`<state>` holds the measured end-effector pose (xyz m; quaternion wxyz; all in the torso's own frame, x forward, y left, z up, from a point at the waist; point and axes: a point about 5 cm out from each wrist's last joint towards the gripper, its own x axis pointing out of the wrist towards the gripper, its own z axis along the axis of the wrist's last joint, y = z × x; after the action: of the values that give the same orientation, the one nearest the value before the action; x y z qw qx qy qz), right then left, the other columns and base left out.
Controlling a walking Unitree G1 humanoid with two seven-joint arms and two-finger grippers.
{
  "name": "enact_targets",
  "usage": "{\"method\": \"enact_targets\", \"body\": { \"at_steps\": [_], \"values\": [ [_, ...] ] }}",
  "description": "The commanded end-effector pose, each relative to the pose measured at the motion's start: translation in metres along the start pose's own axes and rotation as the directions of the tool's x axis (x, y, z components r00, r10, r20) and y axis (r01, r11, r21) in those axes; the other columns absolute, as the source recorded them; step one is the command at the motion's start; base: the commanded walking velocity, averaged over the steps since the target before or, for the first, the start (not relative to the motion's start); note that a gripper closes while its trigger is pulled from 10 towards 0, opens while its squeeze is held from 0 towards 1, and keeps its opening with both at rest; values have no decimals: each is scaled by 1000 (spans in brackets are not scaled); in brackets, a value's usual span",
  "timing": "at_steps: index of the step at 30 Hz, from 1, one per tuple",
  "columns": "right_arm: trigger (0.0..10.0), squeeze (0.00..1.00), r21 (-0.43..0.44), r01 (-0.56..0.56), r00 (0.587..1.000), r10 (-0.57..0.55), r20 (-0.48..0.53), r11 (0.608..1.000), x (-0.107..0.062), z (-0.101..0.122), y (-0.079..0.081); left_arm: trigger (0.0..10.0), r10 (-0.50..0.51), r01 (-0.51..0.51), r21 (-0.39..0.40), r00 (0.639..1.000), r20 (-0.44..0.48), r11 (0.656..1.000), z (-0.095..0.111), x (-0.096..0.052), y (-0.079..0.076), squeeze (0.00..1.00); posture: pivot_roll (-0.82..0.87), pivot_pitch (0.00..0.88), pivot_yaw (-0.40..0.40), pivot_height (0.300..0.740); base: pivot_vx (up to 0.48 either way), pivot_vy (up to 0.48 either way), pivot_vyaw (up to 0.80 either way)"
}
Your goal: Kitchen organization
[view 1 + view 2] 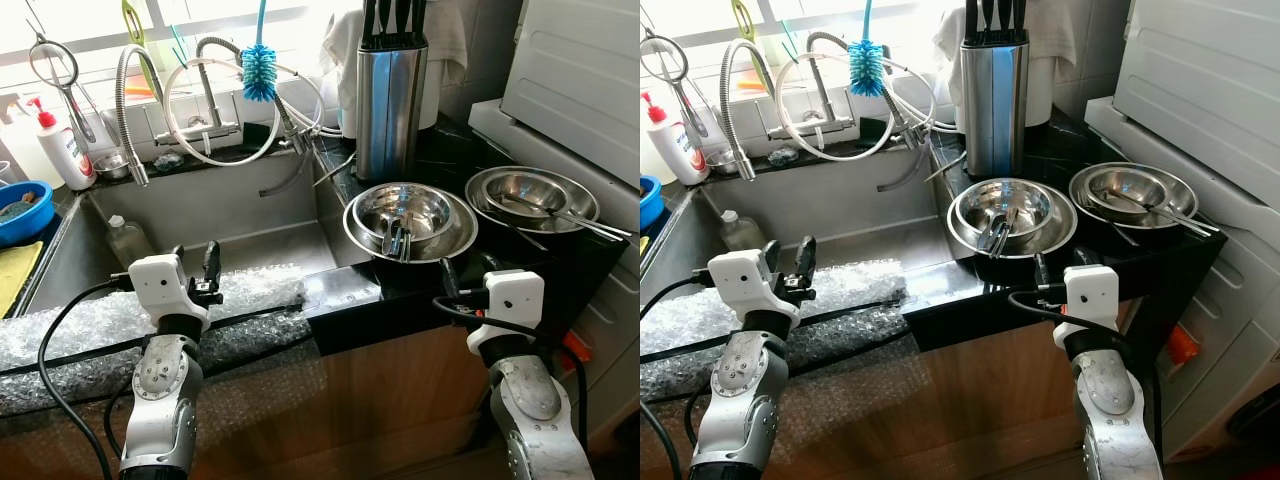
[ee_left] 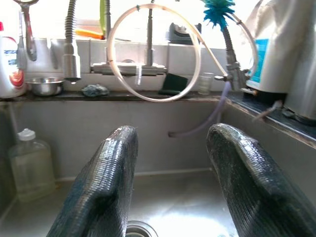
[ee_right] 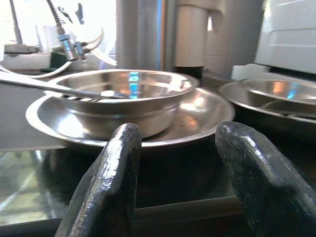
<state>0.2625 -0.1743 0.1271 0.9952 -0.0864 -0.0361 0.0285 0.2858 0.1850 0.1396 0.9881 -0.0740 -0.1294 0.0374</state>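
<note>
Bowls: a steel bowl sits nested in a wider steel dish on the black counter, just to the right of the sink; cutlery lies inside the bowl with its ends over the near rim.
Second set: another steel bowl rests in a second dish further right on the counter, with a utensil lying across it.
Right gripper: fingers apart, holding nothing, low at the counter's front edge and facing the nearer bowl and dish, not touching them.
Left gripper: fingers apart, empty, held over the front edge of the sink and pointing into the basin.
Sink front: bubble wrap covers the near rim, with a black cable running across it.
Inside the sink: a clear bottle with a white cap stands in the left back corner.
Behind the sink: a tap with looped hoses, a blue bottle brush, a white soap bottle with a red pump, and a small metal cup on the ledge.
Knife block: a tall steel holder with black handles stands behind the nearer bowl.
Left edge: a blue tub and a yellow cloth lie beside the sink.
</note>
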Motion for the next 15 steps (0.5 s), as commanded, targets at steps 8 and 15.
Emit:
{"method": "enact_targets", "body": {
  "at_steps": [8, 15],
  "values": [
    [10000, 0, -16, -34, 999, 34, 31, 999, -1, 7, 10, 10000, -6, 6, -8, 1000, 21, 1000, 11, 11, 0, 0, -143, 0, 106, 740, 0, 0, 0],
    [10000, 0, -43, -56, 998, 57, 34, 998, -3, 7, 15, 10000, -9, 10, -23, 999, 36, 1000, 16, 13, -2, 0, -142, 0, 108, 740, 0, 0, 0]
  ]
}}
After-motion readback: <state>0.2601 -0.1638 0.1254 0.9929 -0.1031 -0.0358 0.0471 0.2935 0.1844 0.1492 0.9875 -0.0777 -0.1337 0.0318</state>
